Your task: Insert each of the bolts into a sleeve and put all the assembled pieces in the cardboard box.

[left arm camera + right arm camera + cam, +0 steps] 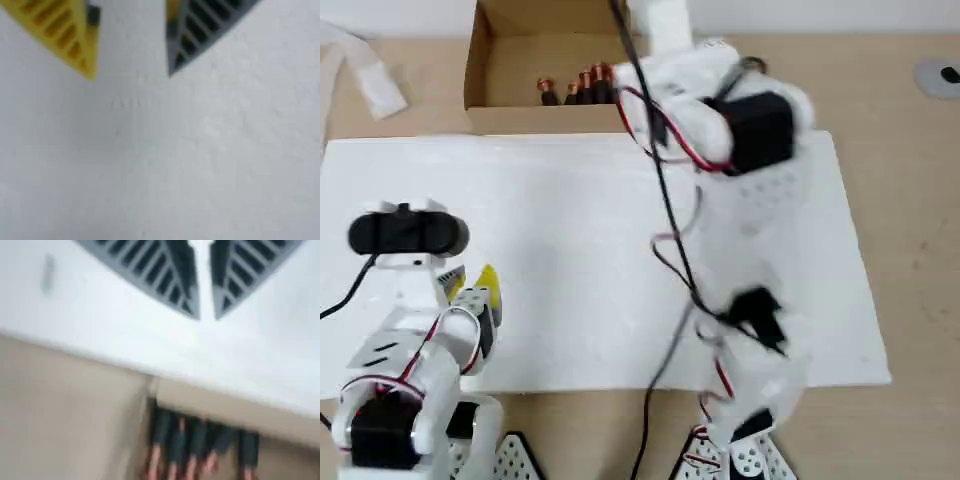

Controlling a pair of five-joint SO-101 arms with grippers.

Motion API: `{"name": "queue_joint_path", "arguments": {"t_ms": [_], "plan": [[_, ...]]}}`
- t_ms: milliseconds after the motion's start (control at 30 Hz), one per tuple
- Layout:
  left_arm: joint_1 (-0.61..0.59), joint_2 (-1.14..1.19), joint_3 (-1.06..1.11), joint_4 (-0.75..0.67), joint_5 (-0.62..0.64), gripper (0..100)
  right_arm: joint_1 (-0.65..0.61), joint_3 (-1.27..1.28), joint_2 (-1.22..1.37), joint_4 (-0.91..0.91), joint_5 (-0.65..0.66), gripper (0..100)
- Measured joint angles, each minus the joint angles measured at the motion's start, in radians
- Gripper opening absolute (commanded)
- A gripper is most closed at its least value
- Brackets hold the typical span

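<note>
The cardboard box (480,70) stands at the back of the table, with several assembled pieces (582,86), dark sleeves with copper bolt ends, lying side by side against its front wall. The right wrist view shows those pieces (200,442) behind the box wall (225,410). My right gripper (206,315) hangs over the white board just in front of the box, its grey fingers almost together with nothing between them. My left gripper (130,74) is open and empty over bare board near the front left, with one yellow finger (487,285).
A white foam board (570,230) covers most of the table. The right arm (730,110) and its black and red cables (665,200) stretch across the board's right half. A white object (370,80) lies at the back left, and a grey disc (940,75) at the back right.
</note>
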Motion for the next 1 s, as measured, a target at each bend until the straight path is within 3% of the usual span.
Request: {"name": "queue_joint_path", "arguments": {"t_ms": [100,200,367,500,633,800,1000], "plan": [[0.000,0.002,0.041,0.000,0.000,9,-0.003,0.324,-0.264,0.000,0.000,0.9],[-0.029,-0.014,0.058,-0.021,-0.002,1,0.020,0.654,-0.503,-0.002,0.000,1.0],[-0.163,-0.124,0.176,-0.206,0.000,1,0.117,1.112,-0.787,-0.080,0.003,1.0],[-0.258,-0.273,0.338,-0.342,0.000,1,0.192,1.401,-0.953,-0.210,0.069,1.0],[-0.308,-0.279,0.411,-0.431,0.005,1,0.233,1.676,-1.122,-0.388,0.104,1.0],[-0.322,-0.290,0.434,-0.450,0.006,1,0.239,2.042,-1.382,-0.608,0.127,1.0],[-0.328,-0.290,0.459,-0.446,0.006,1,0.239,2.426,-1.738,-0.750,0.265,1.0]]}}
